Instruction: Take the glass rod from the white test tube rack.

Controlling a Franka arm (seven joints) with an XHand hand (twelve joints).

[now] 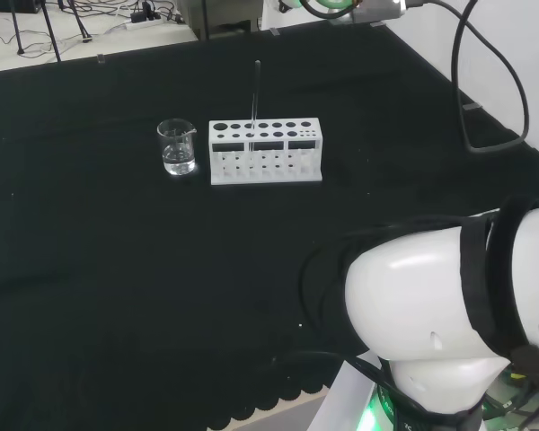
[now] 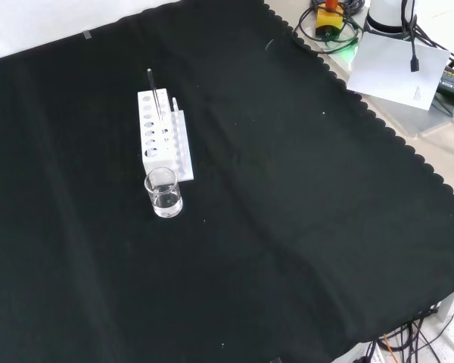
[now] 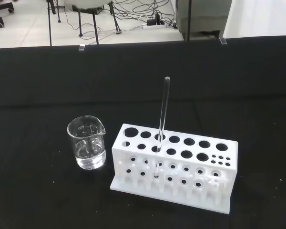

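A white test tube rack (image 1: 266, 151) (image 2: 162, 134) (image 3: 174, 167) stands on the black cloth. A thin glass rod (image 1: 255, 94) (image 2: 153, 92) (image 3: 163, 117) stands upright in one of its holes, rising well above the rack's top. In the wrist view the rack and the rod are some way off, with bare cloth in front of them.
A small clear glass beaker (image 1: 177, 147) (image 2: 163, 192) (image 3: 86, 142) with a little clear liquid stands just beside the rack's end. The arm's white links (image 1: 449, 305) fill the head view's lower right. Cables and a paper sheet (image 2: 397, 64) lie past the cloth's scalloped edge.
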